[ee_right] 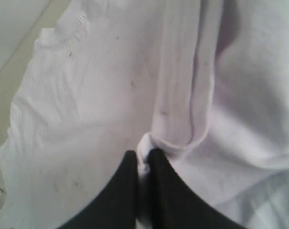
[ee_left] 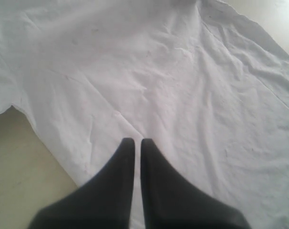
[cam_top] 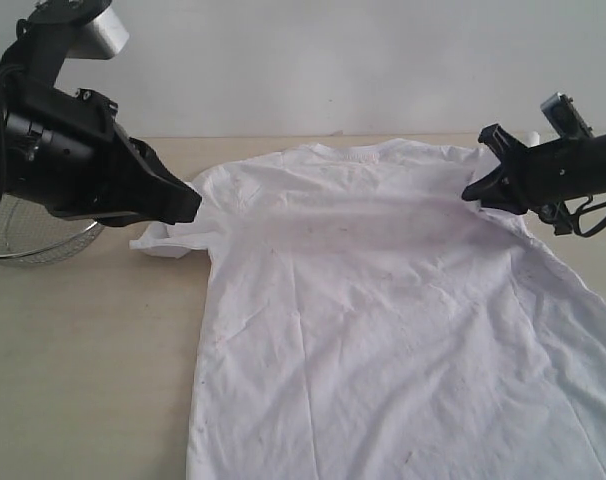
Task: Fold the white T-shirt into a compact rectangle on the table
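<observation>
right wrist view: right end effector [ee_right: 143, 156] tight on a rumpled white t-shirt [ee_right: 87, 109] ridge; left end effector [ee_left: 134, 142] tips together

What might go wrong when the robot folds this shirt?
The right gripper pinches just a small bunch of the white T-shirt, so it might slip out. The left gripper is shut, but no cloth shows between its tips; one side alone may lift, folding crooked. The wire bowl beside that arm might get bumped.

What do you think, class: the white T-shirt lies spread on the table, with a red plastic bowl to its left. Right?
No: the bowl is silver wire mesh, per the exterior view. The white T-shirt does lie spread on the table.
</observation>
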Robot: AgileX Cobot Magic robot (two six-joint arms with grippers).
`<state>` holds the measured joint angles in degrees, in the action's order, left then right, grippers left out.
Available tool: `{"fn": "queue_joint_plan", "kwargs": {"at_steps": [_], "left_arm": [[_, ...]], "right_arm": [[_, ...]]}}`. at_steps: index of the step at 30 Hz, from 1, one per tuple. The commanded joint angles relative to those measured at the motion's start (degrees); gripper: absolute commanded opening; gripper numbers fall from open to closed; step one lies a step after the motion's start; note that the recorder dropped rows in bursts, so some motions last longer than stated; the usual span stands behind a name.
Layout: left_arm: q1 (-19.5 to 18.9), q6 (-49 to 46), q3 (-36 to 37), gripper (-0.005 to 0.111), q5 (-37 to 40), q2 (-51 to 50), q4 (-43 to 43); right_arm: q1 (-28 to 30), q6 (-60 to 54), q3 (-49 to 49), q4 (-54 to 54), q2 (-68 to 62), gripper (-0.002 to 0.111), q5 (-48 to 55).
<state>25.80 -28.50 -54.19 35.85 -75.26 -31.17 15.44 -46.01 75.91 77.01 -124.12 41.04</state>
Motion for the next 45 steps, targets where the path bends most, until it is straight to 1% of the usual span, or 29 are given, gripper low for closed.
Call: {"fn": "queue_joint_plan", "kwargs": {"at_steps": [1,7,16,18,20,22,24,25,26,27,29,32,34,35,42,45], "left_arm": [[-0.13,0.24,0.24,0.005,0.00,0.34,0.17],[-0.13,0.24,0.24,0.005,0.00,0.34,0.17],[-0.13,0.24,0.24,0.005,0.16,0.34,0.17],[-0.13,0.24,0.24,0.005,0.16,0.34,0.17],[-0.13,0.24,0.24,0.005,0.16,0.34,0.17],[-0.13,0.24,0.24,0.005,0.16,0.34,0.17],[-0.13,0.24,0.24,0.005,0.16,0.34,0.17],[-0.13,0.24,0.24,0.005,0.16,0.34,0.17],[-0.13,0.24,0.24,0.005,0.16,0.34,0.17],[-0.13,0.24,0.24,0.005,0.16,0.34,0.17],[-0.13,0.24,0.24,0.005,0.16,0.34,0.17],[-0.13,0.24,0.24,0.005,0.16,0.34,0.17],[-0.13,0.24,0.24,0.005,0.16,0.34,0.17],[-0.13,0.24,0.24,0.005,0.16,0.34,0.17],[-0.13,0.24,0.24,0.005,0.51,0.34,0.17],[-0.13,0.24,0.24,0.005,0.63,0.34,0.17]], "right_arm": [[-1.15,-0.61,0.13,-2.73,0.66,0.000,1.19],[-2.47,-0.61,0.13,-7.09,0.66,0.000,1.80],[-4.10,-0.23,0.13,-10.91,0.66,0.000,1.73],[-4.10,-0.23,0.13,-11.85,0.66,0.002,2.14],[-4.10,-0.48,0.13,-12.61,0.66,0.012,2.86],[-4.10,-0.48,0.13,-12.90,0.66,0.027,3.29],[-4.10,-0.48,0.13,-12.90,0.66,0.047,3.92],[-4.10,-0.70,0.13,-12.90,0.66,0.055,4.38],[-4.10,-1.45,0.13,-12.90,0.66,0.061,5.15],[-4.10,-1.75,0.13,-12.90,0.66,0.062,5.97],[-4.10,-1.88,0.13,-12.90,0.66,0.059,6.98],[-3.99,-1.00,0.13,-12.00,1.22,0.050,7.57],[-3.89,-0.96,0.24,-10.97,2.70,0.044,6.23],[-3.89,-0.96,0.24,-10.88,3.76,0.043,5.12],[-3.89,-1.05,0.24,-10.88,10.87,0.043,-5.19],[-3.89,-1.05,0.24,-10.88,12.02,0.043,-8.85]]}}
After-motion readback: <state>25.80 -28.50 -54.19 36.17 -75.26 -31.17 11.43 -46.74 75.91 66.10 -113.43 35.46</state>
